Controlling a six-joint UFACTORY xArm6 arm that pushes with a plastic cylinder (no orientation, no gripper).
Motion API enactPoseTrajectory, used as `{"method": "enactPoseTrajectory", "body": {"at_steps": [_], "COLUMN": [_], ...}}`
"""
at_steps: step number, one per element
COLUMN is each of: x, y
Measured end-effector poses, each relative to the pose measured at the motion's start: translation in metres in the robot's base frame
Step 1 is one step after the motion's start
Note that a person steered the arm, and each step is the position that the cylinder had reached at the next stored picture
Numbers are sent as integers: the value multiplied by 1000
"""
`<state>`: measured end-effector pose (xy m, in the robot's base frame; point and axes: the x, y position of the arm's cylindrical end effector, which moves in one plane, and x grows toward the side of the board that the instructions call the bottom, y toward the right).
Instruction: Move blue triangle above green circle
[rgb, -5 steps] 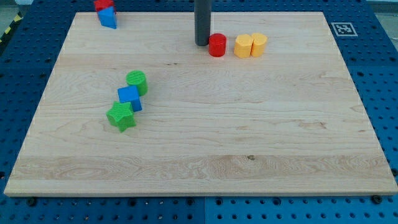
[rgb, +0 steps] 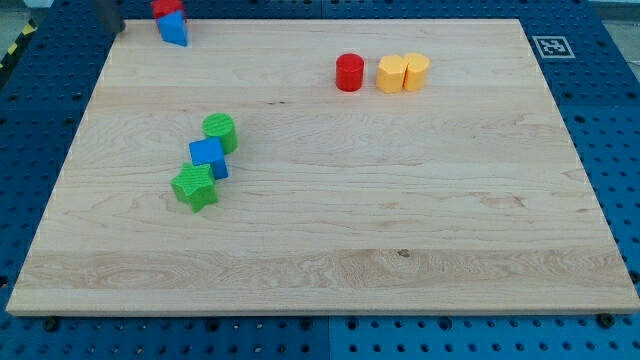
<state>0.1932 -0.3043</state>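
The blue triangle (rgb: 175, 30) lies at the board's top left corner, touching a red block (rgb: 165, 8) just above it. The green circle (rgb: 220, 132) sits left of the board's middle, well below the triangle. It touches a blue cube (rgb: 208, 157), which touches a green star (rgb: 194, 187) below it. A dark blur at the view's top left edge looks like my rod. Its tip (rgb: 110, 27) is just off the board's corner, left of the blue triangle and apart from it.
A red cylinder (rgb: 349, 73) stands at the top middle. Two yellow blocks (rgb: 391, 74) (rgb: 417, 71) touch each other just to its right. A marker tag (rgb: 549, 46) is off the board's top right corner.
My rod has left the red cylinder's left side and swept fast to the view's top left corner. No block has moved.
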Motion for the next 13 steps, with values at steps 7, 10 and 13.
{"method": "enactPoseTrajectory", "body": {"at_steps": [7, 10, 13], "x": [-1, 76, 84], "y": [116, 102, 28]}}
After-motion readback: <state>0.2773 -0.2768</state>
